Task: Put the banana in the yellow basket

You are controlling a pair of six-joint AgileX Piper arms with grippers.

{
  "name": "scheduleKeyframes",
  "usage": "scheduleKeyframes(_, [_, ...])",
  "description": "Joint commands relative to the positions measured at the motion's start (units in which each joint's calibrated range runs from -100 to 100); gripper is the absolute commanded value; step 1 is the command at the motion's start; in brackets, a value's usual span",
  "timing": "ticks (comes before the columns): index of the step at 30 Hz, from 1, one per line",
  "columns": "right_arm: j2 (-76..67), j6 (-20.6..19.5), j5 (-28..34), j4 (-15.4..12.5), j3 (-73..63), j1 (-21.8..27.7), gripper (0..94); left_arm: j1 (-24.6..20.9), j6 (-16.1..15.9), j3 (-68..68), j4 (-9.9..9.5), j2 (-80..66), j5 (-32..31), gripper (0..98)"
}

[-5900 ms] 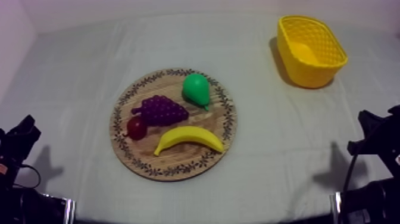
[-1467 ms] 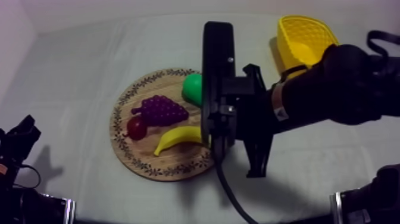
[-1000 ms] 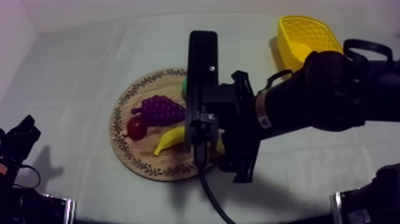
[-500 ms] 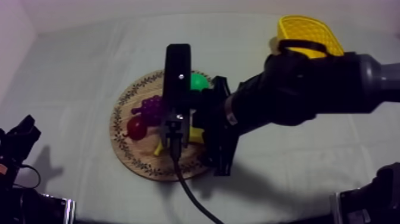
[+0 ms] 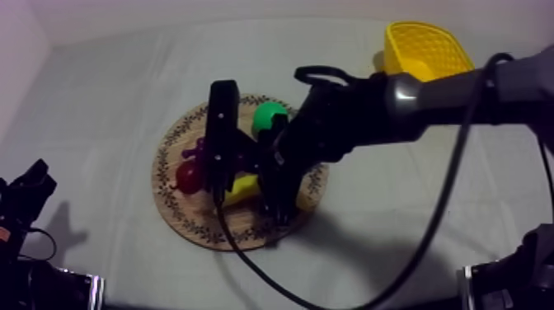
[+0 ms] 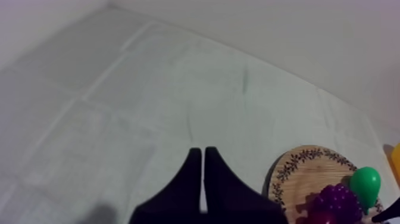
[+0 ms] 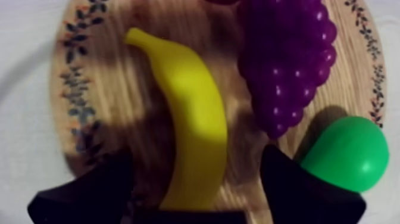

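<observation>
A grey-white cloth (image 5: 115, 99) (creased in faint straight lines) covers the table (image 5: 396, 247). A pale wall (image 5: 206, 10) rises at 12 o'clock, a side wall (image 5: 15, 58) at 9 o'clock. Soft, even light.

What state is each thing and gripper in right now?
banana: lying on the wooden board, not yet gripped
right gripper: open, fingers astride the banana
left gripper: shut on nothing
grapes: on the board
pear: on the board
small red fruit: on the board
yellow basket: upright, no fruit seen inside

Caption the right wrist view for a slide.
Open right gripper straddles the banana on the board, beside grapes and pear.
</observation>
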Motion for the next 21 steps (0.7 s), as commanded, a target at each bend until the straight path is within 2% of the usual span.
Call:
scheduleKeyframes(1, [1.4, 0.6, 0.2, -0.6, -0.4, 0.3, 54.1, 0.0, 0.0, 0.0, 0.03, 0.0, 0.0, 0.1])
scheduleKeyframes(6, [3.0, 1.8, 0.1, -1.2, -0.8, 0.7, 42.4, 0.0, 0.0, 0.0, 0.03, 0.0, 0.0, 0.1])
scheduleKeyframes(11, [3.7, 2.1, 0.0, -1.4, 0.0, 0.1, 22.9, 0.0, 0.0, 0.0, 0.03, 0.0, 0.0, 0.1])
scheduleKeyframes(13, [3.5, 1.8, -0.2, -1.2, 0.6, -0.4, 17.7, 0.0, 0.0, 0.0, 0.03, 0.0, 0.0, 0.1])
scheduleKeyframes(21, [-0.2, -0.4, 0.9, 0.2, 3.0, -1.8, 13.2, 0.0, 0.0, 0.0, 0.03, 0.0, 0.0, 0.1])
